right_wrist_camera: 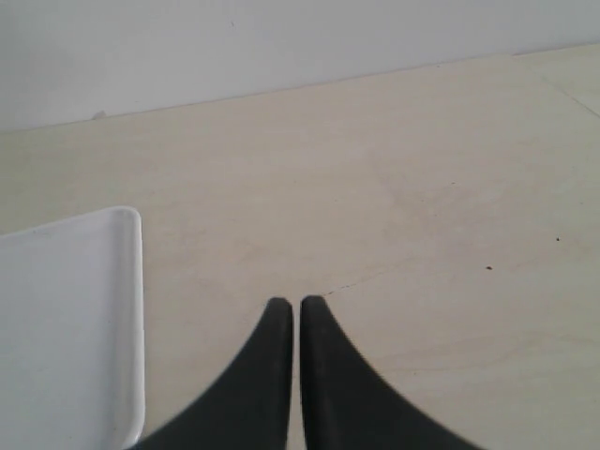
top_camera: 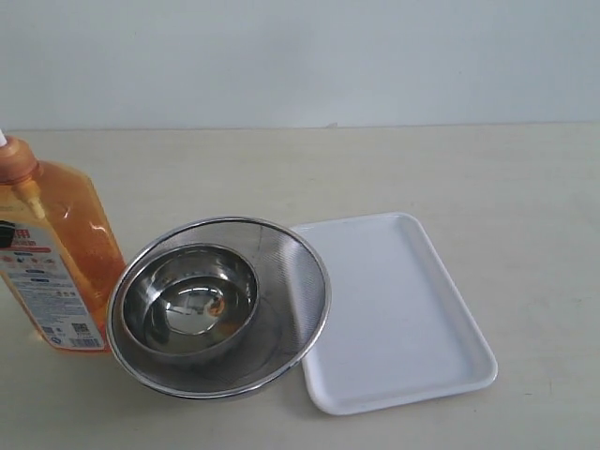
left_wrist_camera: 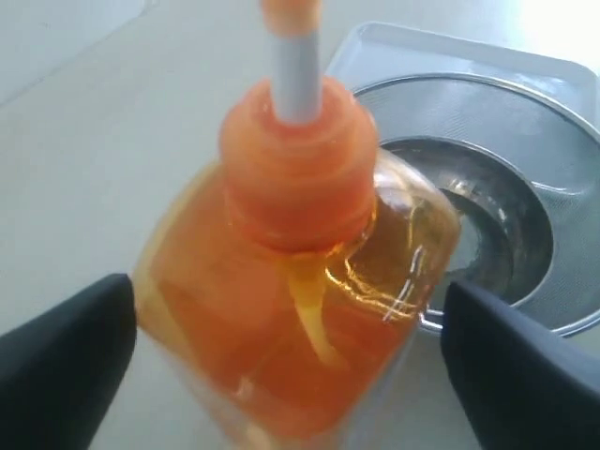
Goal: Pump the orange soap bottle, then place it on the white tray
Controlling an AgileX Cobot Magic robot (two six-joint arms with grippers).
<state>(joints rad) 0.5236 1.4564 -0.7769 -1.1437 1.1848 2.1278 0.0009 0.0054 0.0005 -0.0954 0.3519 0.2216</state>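
Orange soap bottle (top_camera: 61, 253) is standing on the table (top_camera: 469, 169), off the white tray (top_camera: 403, 309)

Exterior view: we see the bottle upright at the far left, right against a steel mesh strainer (top_camera: 281, 272) with a smaller steel bowl (top_camera: 192, 300) inside. The tray lies flat on the strainer's other side, its edge overlapped by the strainer rim. Left wrist view: the left gripper (left_wrist_camera: 289, 295) has its black fingers (left_wrist_camera: 66, 366) spread wide, one on each side of the bottle's shoulders. We honestly can't tell if they're squeezing it or just beside it. Right wrist view: the right gripper (right_wrist_camera: 289, 305) has its fingers closed together, empty, over bare table near a tray corner.
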